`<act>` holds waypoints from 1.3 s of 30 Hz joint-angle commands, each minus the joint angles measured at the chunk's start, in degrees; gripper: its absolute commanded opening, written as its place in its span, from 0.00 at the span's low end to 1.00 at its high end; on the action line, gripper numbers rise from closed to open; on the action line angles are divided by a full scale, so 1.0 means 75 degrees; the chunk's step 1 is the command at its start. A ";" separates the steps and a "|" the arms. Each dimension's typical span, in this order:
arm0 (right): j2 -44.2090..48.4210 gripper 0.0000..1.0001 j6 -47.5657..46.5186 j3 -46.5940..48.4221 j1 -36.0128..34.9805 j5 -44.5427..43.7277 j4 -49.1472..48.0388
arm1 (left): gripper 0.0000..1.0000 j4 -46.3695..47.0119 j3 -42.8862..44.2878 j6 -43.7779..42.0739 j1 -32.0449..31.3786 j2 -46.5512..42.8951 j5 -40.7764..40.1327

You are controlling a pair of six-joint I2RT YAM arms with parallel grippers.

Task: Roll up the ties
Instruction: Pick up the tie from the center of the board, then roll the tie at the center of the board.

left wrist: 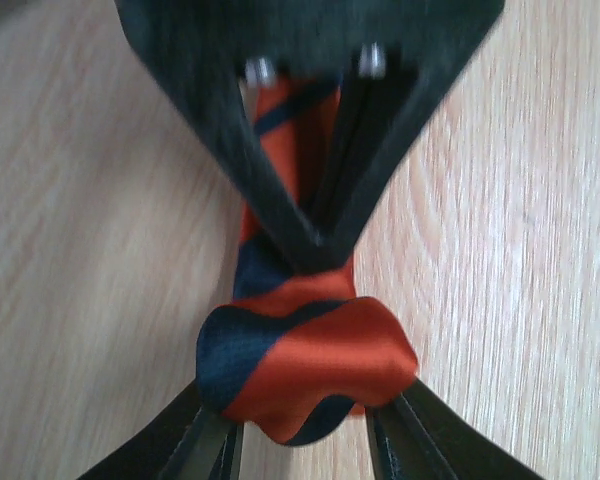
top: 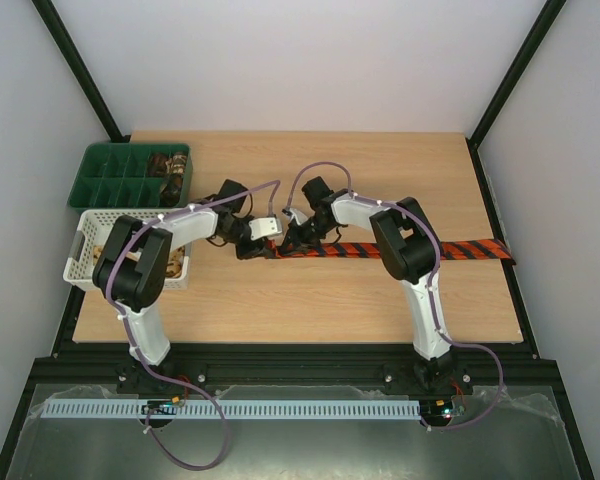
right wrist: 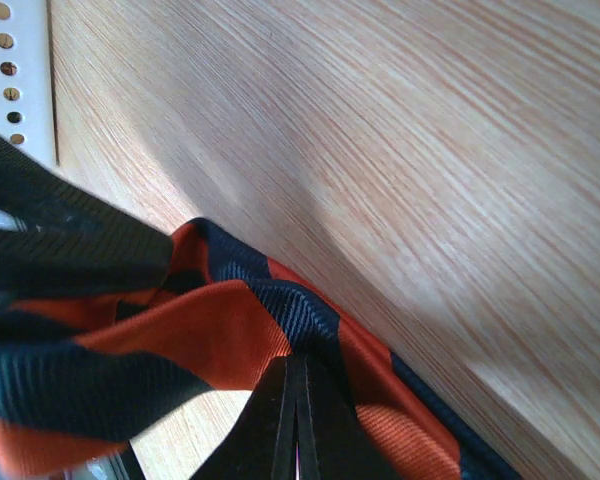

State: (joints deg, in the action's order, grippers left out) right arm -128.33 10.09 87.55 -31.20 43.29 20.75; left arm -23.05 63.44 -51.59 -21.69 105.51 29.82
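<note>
Ribbed, glossy red-and-black striped tie [left wrist: 310, 370]: left claw [left wrist: 305, 437] grips its soft rolled end; right claw [right wrist: 295, 400] pinches the strip just beyond.

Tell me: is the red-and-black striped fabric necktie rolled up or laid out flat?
Mostly laid out: the red-and-black striped necktie runs flat rightward; only its end is curled between fingers of the left gripper.
</note>
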 commanded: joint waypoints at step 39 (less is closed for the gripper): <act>0.0581 0.29 -0.0114 -0.0443 0.1031 -0.0403 0.0426 | 0.34 0.0160 0.0267 -0.0041 -0.0419 0.0067 -0.0076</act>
State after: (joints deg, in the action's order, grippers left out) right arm -123.48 10.09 84.66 -23.64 44.10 22.17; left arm -20.56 66.41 -50.15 -25.10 107.46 29.45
